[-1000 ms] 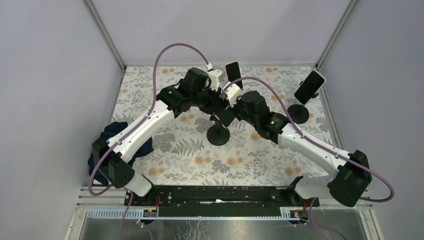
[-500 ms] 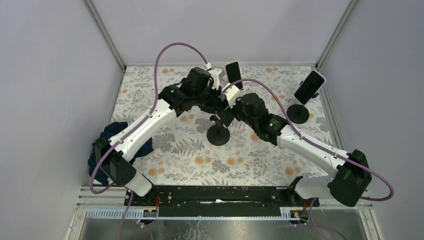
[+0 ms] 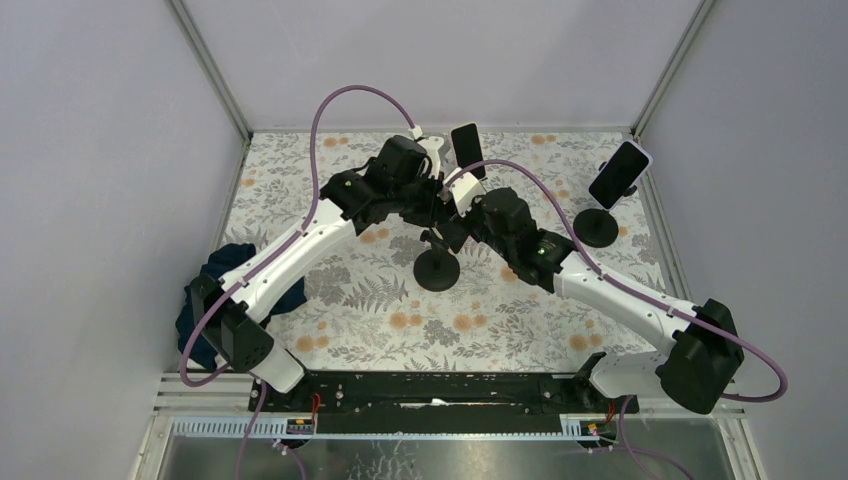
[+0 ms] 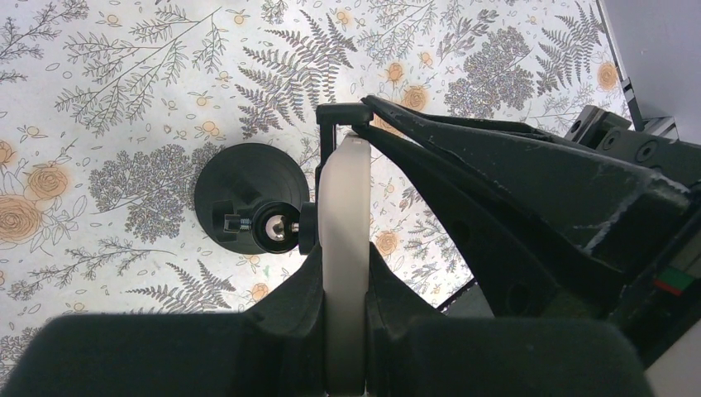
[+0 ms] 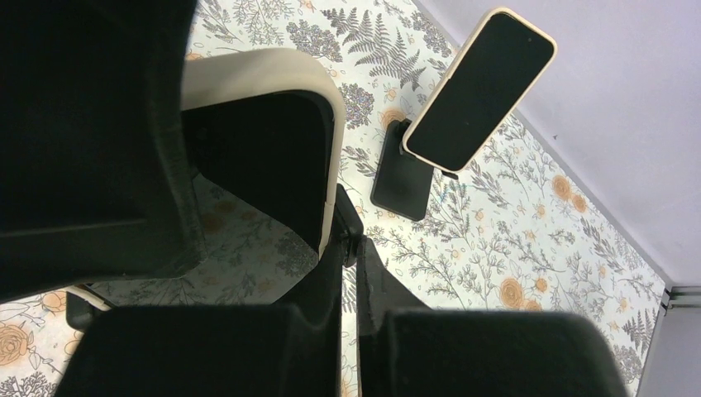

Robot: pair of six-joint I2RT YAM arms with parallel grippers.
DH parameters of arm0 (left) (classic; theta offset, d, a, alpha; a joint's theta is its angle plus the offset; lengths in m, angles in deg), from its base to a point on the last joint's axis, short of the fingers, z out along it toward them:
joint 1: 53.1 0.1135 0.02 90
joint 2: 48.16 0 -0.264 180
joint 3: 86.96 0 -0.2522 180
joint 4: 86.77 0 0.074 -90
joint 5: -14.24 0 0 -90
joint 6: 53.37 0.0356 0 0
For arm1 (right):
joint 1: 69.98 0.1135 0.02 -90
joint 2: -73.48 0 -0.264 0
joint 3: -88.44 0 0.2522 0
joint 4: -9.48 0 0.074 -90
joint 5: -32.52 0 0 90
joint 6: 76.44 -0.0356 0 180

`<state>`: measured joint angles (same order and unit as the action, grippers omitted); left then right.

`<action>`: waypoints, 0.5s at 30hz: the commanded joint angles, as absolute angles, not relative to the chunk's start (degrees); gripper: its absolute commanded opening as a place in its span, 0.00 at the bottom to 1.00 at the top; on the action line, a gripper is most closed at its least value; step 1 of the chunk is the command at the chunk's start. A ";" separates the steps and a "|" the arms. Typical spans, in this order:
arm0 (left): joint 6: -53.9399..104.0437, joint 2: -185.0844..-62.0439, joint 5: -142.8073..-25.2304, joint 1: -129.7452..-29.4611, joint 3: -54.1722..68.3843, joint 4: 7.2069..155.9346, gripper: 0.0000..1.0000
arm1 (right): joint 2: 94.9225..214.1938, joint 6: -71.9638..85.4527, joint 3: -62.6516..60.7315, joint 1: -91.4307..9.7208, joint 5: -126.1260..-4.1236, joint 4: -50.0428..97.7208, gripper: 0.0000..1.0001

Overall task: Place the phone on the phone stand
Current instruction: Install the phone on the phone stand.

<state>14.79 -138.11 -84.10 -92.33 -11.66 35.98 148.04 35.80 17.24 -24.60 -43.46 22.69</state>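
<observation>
Two arms meet above the middle of the table [image 3: 350,330], and the overhead view hides what they do there behind their own wrists. It shows only the round foot of the phone stand [image 3: 437,270] just below them.

The left wrist view fills that in. The left claw [image 4: 345,265] is clamped on the phone [image 4: 345,190], seen edge-on in its cream case. The phone lies against the stand's cradle, its far end under the small clip [image 4: 343,112] at 12 o'clock. The stand's ball joint touches the phone's side at 9 o'clock.

The right wrist view shows the phone's dark face. The right claw [image 5: 349,248] has its fingers pressed together, tips against the clip. Whether they nip it I cannot tell.

Two more stands each carry a phone. A second phone [image 5: 479,87] sits tilted on a square-footed stand [image 5: 402,178] at 12 o'clock on the table, its foot hidden from overhead. A third phone [image 3: 620,172] leans on a round-footed stand [image 3: 597,228] at 2 o'clock, close to the right rail.

A dark blue cloth [image 3: 215,285] is bunched at the left edge at 8 o'clock, under the left arm. Bare patterned surface runs from 4 to 7 o'clock in front of the stand, and the far left corner at 10 o'clock is open too.
</observation>
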 commanded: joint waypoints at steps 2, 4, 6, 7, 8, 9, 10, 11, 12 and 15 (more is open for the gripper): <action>16.07 -142.10 -73.07 -91.33 -9.20 23.67 0.00 | 146.34 38.70 18.16 -23.21 -43.01 23.86 0.00; 16.13 -142.09 -72.91 -91.32 -9.15 23.66 0.00 | 146.19 38.61 18.36 -23.15 -42.84 23.71 0.00; 16.23 -142.11 -72.63 -91.33 -8.84 23.68 0.00 | 145.96 38.47 18.83 -22.97 -42.56 23.68 0.00; 16.24 -142.11 -72.60 -91.34 -8.79 23.66 0.00 | 145.84 38.36 19.20 -22.79 -42.35 22.25 0.00; 16.24 -142.11 -72.53 -91.33 -8.75 23.66 0.00 | 145.82 38.23 19.56 -22.65 -42.06 21.48 0.00; 16.24 -142.11 -72.51 -91.30 -8.74 23.66 0.00 | 145.81 38.13 19.96 -22.30 -41.47 20.76 0.00; 16.27 -142.05 -72.51 -91.33 -8.77 23.73 0.00 | 145.81 38.04 20.41 -22.02 -40.64 19.91 0.00; 16.32 -142.07 -72.44 -91.34 -8.73 23.74 0.00 | 145.81 37.89 20.97 -21.56 -39.60 18.77 0.00; 16.33 -142.11 -72.42 -91.33 -8.83 23.74 0.00 | 145.81 37.78 21.53 -21.25 -38.64 17.74 0.00; 16.33 -142.29 -72.59 -91.34 -8.84 23.74 0.00 | 145.64 37.34 22.38 -20.65 -37.86 16.69 0.00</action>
<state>14.41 -138.15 -83.51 -92.50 -11.66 35.90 147.15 36.02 20.59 -23.00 -39.92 17.38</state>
